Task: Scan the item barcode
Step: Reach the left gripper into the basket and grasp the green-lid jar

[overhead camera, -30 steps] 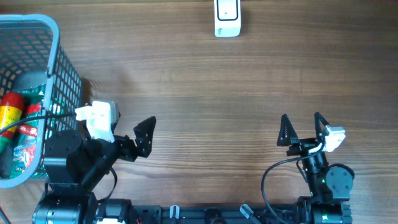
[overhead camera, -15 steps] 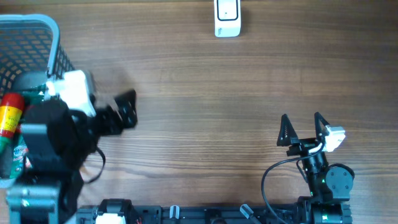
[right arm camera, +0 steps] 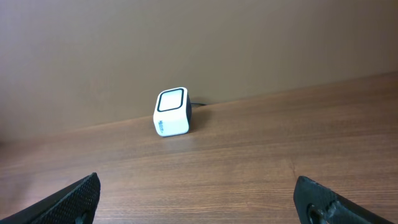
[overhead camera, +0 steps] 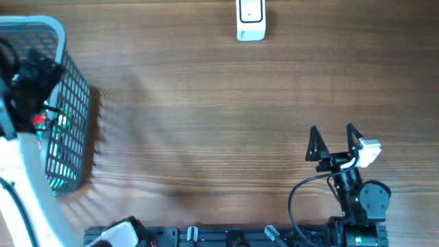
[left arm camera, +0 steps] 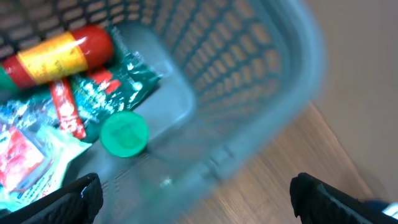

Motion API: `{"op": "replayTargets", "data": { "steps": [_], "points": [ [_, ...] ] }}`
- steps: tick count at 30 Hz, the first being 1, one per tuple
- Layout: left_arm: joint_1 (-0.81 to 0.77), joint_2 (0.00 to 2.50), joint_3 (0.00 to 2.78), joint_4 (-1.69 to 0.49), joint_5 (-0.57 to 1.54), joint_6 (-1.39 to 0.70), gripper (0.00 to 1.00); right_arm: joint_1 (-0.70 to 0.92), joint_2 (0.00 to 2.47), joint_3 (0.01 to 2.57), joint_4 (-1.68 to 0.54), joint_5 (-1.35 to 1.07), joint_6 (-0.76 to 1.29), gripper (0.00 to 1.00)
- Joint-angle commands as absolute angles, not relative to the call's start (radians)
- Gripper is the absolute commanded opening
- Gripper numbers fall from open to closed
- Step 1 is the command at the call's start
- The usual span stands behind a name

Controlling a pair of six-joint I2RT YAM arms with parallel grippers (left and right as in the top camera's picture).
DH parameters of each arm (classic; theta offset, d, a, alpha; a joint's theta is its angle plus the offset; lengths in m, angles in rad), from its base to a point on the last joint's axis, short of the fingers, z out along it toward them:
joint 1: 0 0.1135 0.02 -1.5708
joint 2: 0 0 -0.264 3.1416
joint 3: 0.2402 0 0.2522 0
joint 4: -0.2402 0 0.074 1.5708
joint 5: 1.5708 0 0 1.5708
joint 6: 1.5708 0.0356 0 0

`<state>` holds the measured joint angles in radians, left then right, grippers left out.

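Note:
The white barcode scanner (overhead camera: 250, 19) stands at the table's far edge, and shows as scanner (right arm camera: 171, 112) ahead in the right wrist view. Several items lie in the blue-grey basket (left arm camera: 249, 81): a red and yellow tube (left arm camera: 56, 56), a green packet (left arm camera: 118, 84), a green round cap (left arm camera: 124, 134) and a red sachet (left arm camera: 65, 106). My left gripper (left arm camera: 199, 199) hovers open above the basket, holding nothing. My right gripper (overhead camera: 333, 132) rests open and empty at the front right, far from the scanner.
The basket (overhead camera: 72, 103) stands at the table's left edge, partly covered by my left arm (overhead camera: 20, 165). Bare wood lies between the basket, the scanner and the right arm. The left wrist view is blurred by motion.
My left arm has swung from the front-left table area leftward and up over the basket, gripper still open. The right arm has not moved.

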<state>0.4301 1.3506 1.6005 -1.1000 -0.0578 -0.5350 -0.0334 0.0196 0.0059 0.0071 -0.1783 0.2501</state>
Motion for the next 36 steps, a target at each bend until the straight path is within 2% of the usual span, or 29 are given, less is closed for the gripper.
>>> {"op": "replayTargets", "data": {
  "steps": [1,18,29,34,35,36],
  "points": [
    [0.551,1.407,1.611,-1.080,0.081,-0.559,1.00,-0.025,0.021,0.006,0.012,-0.164,0.263,1.00],
    [0.583,1.870,1.608,-1.150,0.014,-0.596,1.00,-0.025,0.021,0.006,0.012,-0.164,0.263,1.00],
    [0.561,2.009,1.590,-1.156,0.014,-0.596,1.00,-0.025,0.024,0.006,0.012,-0.164,0.263,1.00],
    [0.557,2.022,1.578,-1.158,0.014,-0.596,0.86,-0.025,0.024,0.006,0.012,-0.164,0.263,1.00],
    [0.557,2.022,1.578,-1.167,0.014,-0.595,0.80,-0.025,0.024,0.006,0.012,-0.164,0.263,1.00],
    [0.557,2.022,1.578,-1.173,0.014,-0.595,0.70,-0.025,0.024,0.006,0.012,-0.164,0.263,1.00]
  ]
}}
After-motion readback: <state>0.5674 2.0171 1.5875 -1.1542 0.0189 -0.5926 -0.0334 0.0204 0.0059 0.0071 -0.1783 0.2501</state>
